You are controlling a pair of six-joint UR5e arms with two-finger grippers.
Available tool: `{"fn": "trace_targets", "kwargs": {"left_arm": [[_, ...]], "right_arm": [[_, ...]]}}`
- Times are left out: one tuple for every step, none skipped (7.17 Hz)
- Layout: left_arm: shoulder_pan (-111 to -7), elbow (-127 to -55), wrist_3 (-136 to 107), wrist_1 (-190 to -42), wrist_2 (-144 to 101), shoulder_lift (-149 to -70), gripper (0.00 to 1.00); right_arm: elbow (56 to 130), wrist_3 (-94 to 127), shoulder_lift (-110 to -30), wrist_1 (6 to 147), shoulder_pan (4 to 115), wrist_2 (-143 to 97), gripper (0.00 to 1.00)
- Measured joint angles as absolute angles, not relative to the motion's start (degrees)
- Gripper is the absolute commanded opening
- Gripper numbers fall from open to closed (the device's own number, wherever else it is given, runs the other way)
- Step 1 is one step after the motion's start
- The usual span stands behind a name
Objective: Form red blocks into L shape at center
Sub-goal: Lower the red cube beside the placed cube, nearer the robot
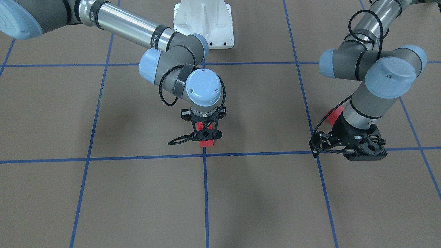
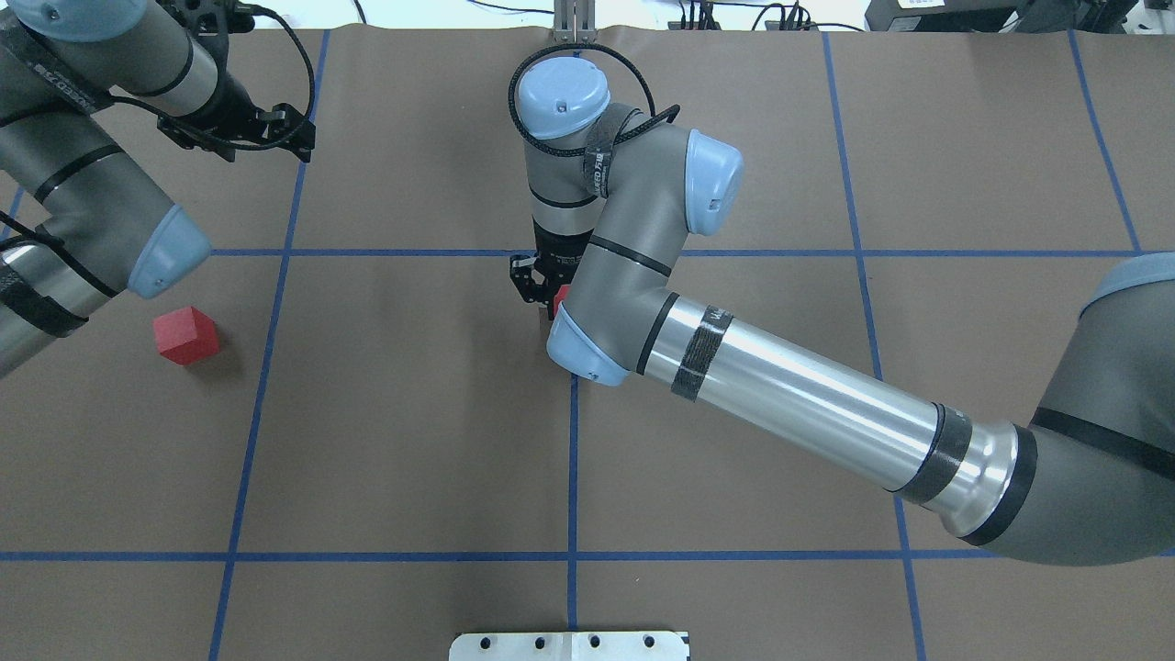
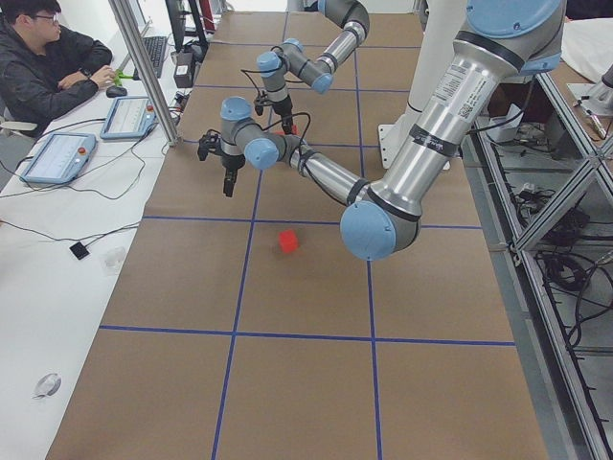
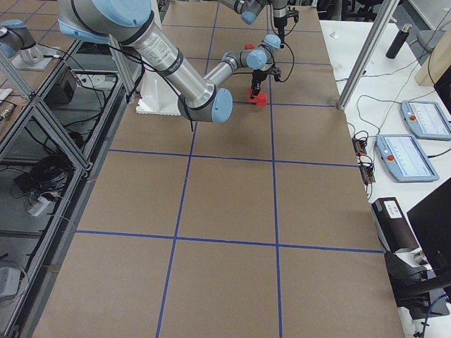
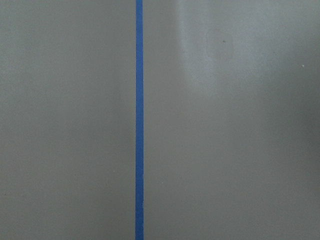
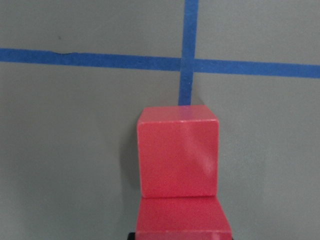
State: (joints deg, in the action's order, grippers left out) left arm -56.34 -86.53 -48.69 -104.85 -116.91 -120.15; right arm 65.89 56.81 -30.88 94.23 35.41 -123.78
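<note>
One red block lies on the floor and another is held higher, just short of the center (image 6: 187,64), the crossing of two blue tape lines. The farther block (image 6: 179,157) (image 1: 206,143) sits beside the crossing. The nearer block (image 6: 182,217) is under my right gripper (image 1: 205,135), which hangs a little above the floor and is shut on it. A third red block (image 2: 186,335) (image 1: 334,115) lies alone on the robot's left side. My left gripper (image 2: 243,128) hangs above the floor beyond that block, over a blue line. Its fingers do not show clearly.
The white robot base (image 1: 203,24) stands at the floor's edge behind the crossing. My right arm's long forearm (image 2: 799,395) stretches low over the floor. A person (image 3: 48,57) sits at a side table with tablets, beside a metal post (image 3: 144,67).
</note>
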Motion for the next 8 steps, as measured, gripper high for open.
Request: {"fn": "trace_targets", "kwargs": {"left_arm": [[-56.34,-86.54,-48.69,-104.85,-116.90,-120.15,1.00],[-56.34,-86.52,-48.69,-104.85,-116.89,-120.15,1.00],[-56.34,-86.50,-48.69,-104.85,-116.90,-120.15,1.00],[-56.34,-86.49,-48.69,-104.85,-116.89,-120.15,1.00],[-56.34,-86.49,-48.69,-104.85,-116.89,-120.15,1.00],[-56.35,-86.49,-48.69,-104.85,-116.90,-120.15,1.00],[-56.39,-86.50,-48.69,-104.85,-116.89,-120.15,1.00],[-56.41,-86.51,-48.69,-104.85,-116.89,-120.15,1.00]], "right_arm": [[65.81,56.79,-30.89,94.22,35.42,-123.33,0.00],[65.78,56.76,-30.88,94.20,35.41,-123.05,0.00],[65.76,56.74,-30.88,93.96,35.37,-122.93,0.00],[65.62,56.75,-30.93,93.27,35.28,-122.87,0.00],[65.39,56.77,-30.98,92.53,35.22,-122.84,0.00],[65.18,56.77,-31.00,92.16,35.20,-122.85,0.00],[65.09,56.78,-31.00,92.01,35.17,-122.86,0.00],[65.07,56.80,-30.98,91.94,35.16,-122.87,0.18]]}}
